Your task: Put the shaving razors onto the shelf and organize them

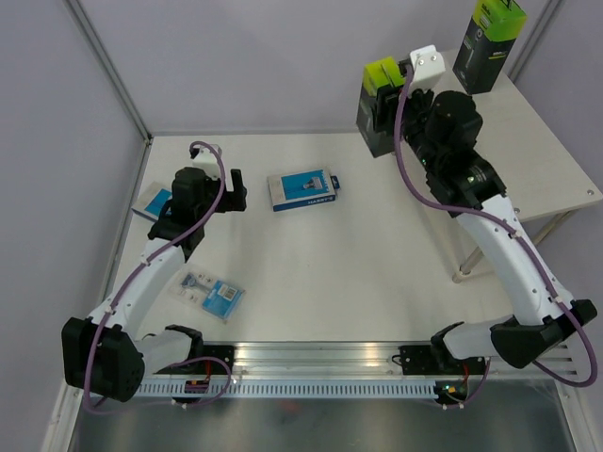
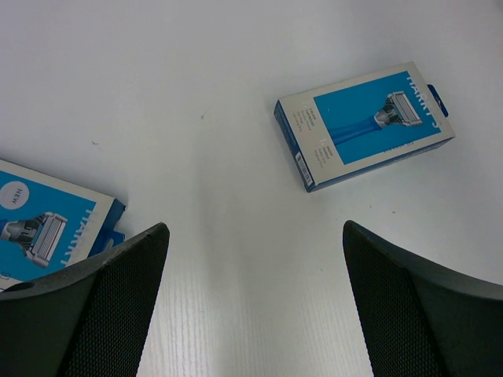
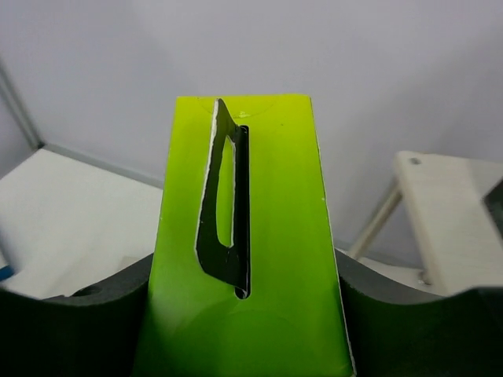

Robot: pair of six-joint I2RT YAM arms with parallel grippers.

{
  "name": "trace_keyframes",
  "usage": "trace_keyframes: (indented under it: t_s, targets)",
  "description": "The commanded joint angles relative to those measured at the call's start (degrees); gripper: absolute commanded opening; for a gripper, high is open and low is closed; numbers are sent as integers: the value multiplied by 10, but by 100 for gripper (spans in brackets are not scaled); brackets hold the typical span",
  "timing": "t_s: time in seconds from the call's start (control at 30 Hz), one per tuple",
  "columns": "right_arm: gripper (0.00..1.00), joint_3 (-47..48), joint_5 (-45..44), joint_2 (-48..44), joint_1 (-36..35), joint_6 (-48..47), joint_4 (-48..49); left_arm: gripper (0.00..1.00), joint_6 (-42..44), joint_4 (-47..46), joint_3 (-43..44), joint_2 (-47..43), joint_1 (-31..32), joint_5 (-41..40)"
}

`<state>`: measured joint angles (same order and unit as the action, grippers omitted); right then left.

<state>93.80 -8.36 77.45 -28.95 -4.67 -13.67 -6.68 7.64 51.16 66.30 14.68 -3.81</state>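
- Razors are part-sorted: one shelved box (image 1: 490, 38) stands upright at the far end of the shelf (image 1: 551, 165), and the other four packs are off it.
- We have the right gripper (image 1: 388, 105) clamped on the lime-top box (image 1: 380, 75), upright, just left of the shelf's far corner. In the right wrist view its green top (image 3: 247, 251) fills the gap between the pads (image 3: 78, 322).
- That box is lifted clear of the table.
- The left gripper (image 1: 233, 182) hangs well left of the shelf with its fingers (image 2: 118, 314) spread wide and nothing between them.
- One blue box (image 1: 303, 190) lies flat between the left gripper and the shelf. A second blue box (image 1: 155, 200) lies farthest from the shelf, partly under the left arm.
- The blister pack (image 1: 212, 293) lies flat, well left of the shelf, toward the arm bases.
- We judge the step in hand to be moving the lime-top box to the shelf.
- The next move calls for raising it above the board's edge, then carrying it over the shelf. We should set it upright beside the shelved box without knocking that one, and let go only once it sits flat.
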Motion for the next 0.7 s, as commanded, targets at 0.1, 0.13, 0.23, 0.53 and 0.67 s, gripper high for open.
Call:
trace_keyframes:
  t_s: [0.1, 0.13, 0.23, 0.53, 0.67]
  targets:
    - [29, 136, 10, 15, 66, -90, -59, 96, -27, -4, -2, -18, -4, 33]
    - [29, 135, 15, 10, 76, -91, -59, 96, -28, -4, -2, -18, -4, 33]
    - [30, 134, 54, -5, 128, -83, -65, 96, -29, -4, -3, -19, -5, 35]
    - [29, 159, 236, -2, 379, -14, -67, 95, -26, -3, -4, -21, -6, 60]
    - [29, 181, 286, 15, 434, 5, -72, 95, -21, -3, -4, -19, -6, 58]
